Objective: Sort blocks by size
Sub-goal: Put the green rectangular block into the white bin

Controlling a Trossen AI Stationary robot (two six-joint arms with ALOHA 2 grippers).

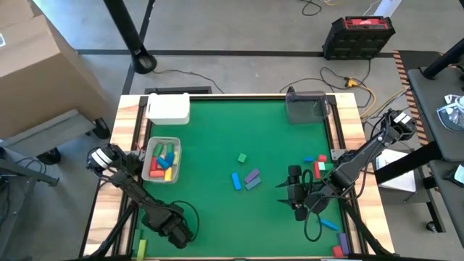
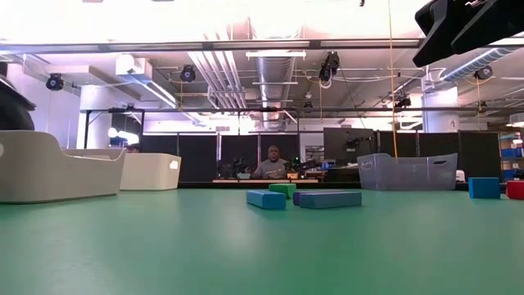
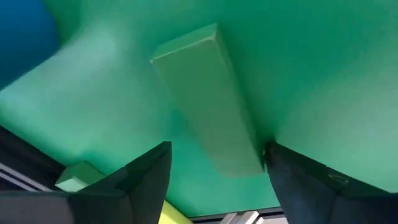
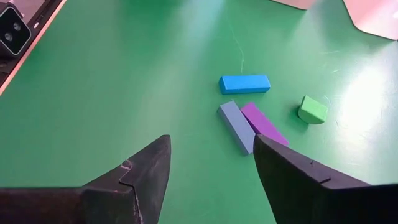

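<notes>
Tabletop (image 1: 217,210): green mat lying across frame centre.
Left gripper (image 3: 214,171): spreading wide around a green bar (image 3: 208,99), lower left.
Right gripper (image 4: 211,165): hanging open, holding nothing, lower right.

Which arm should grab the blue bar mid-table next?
Right. The right claw hangs open just beside the blue bar, which its wrist view shows ahead; the left claw sits low at the near-left corner, farther off.

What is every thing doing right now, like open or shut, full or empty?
left gripper: open, low over a green bar that lies flat between its fingers
right gripper: open, holding nothing
white tray: holds several coloured blocks
white box: contents hidden
clear bin: looks empty
blue bar: lying flat, alone
grey-blue bar and purple bar: flat, side by side, touching
</notes>
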